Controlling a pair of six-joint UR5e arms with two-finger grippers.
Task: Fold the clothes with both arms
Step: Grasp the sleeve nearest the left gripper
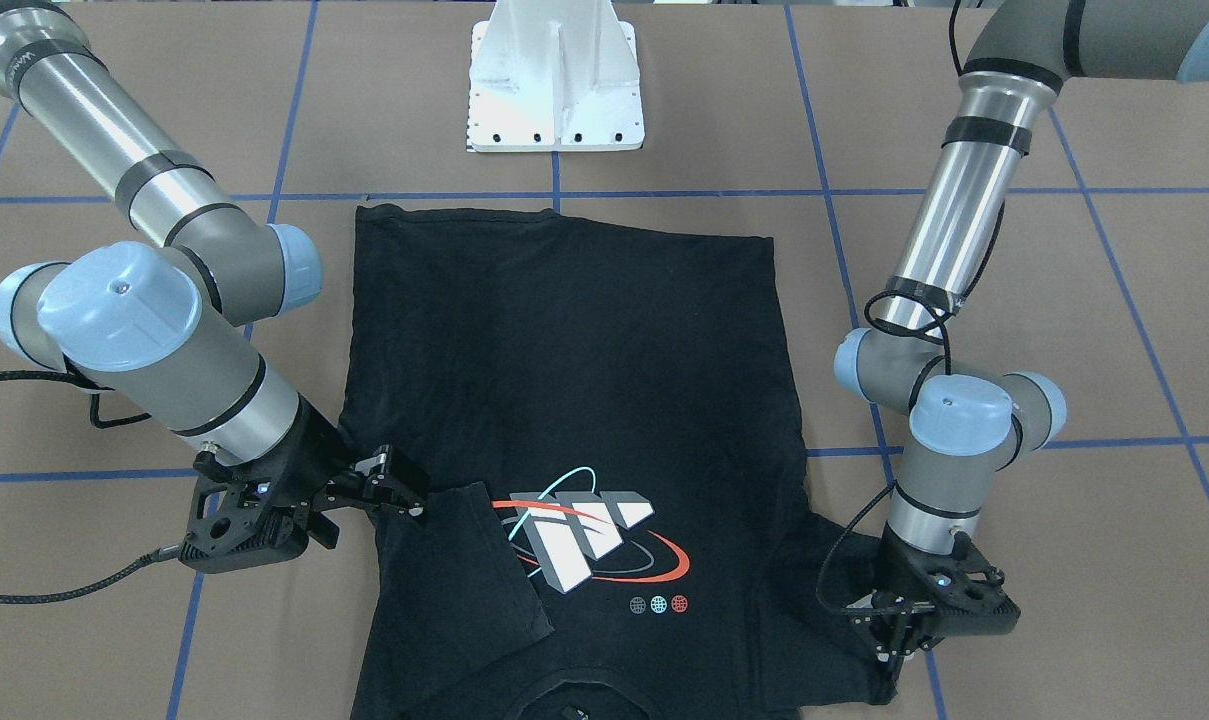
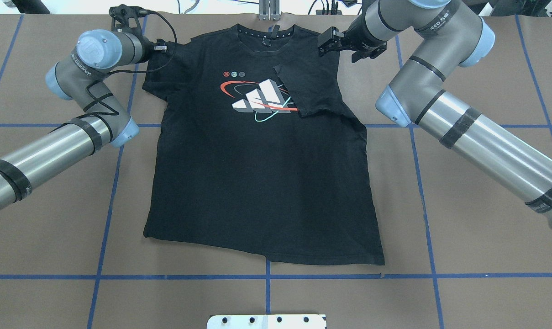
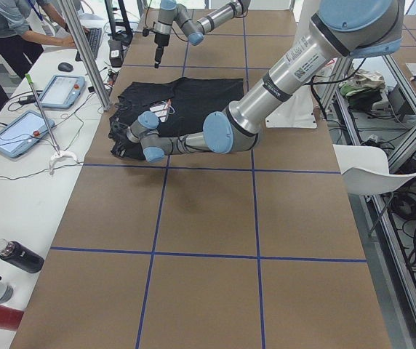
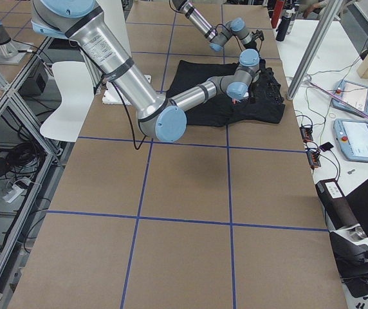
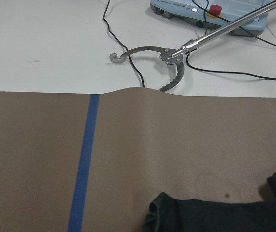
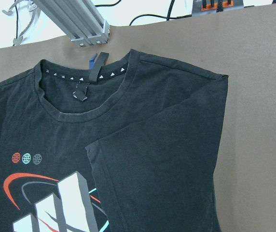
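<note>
Overhead and front cameras face each other, sharing the T-shirt point(image 2: 257, 183); wrist cameras close; side cameras far.

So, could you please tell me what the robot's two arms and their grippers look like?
The left arm and right arm are silver-and-grey metal tubes with black bands, light-blue joint caps and small lettering. The left gripper and right gripper are black and two-fingered, each with a small bluish light. Black cables run along both arms.
</note>
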